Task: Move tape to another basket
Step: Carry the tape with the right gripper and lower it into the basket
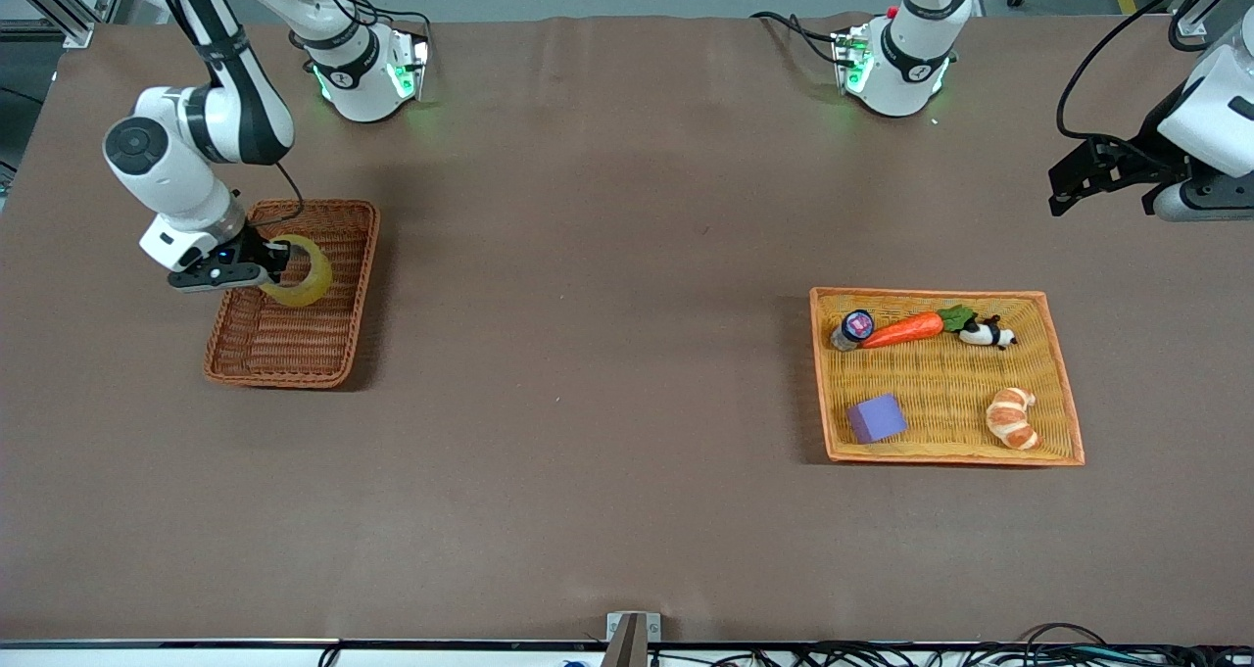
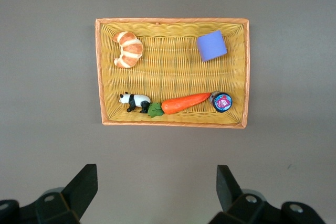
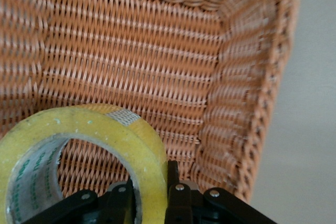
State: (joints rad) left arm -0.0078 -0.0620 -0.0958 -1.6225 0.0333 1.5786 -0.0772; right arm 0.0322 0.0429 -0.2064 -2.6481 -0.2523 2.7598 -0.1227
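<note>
The tape is a yellowish translucent roll, held roughly flat over the reddish-brown wicker basket at the right arm's end of the table. My right gripper is shut on the tape's wall, one finger inside the hole and one outside, as the right wrist view shows with the tape above the basket's weave. My left gripper is open and empty, high up at the left arm's end of the table; its fingers frame bare table.
A wider orange-yellow basket toward the left arm's end holds a carrot, a toy panda, a croissant, a purple block and a small round tin.
</note>
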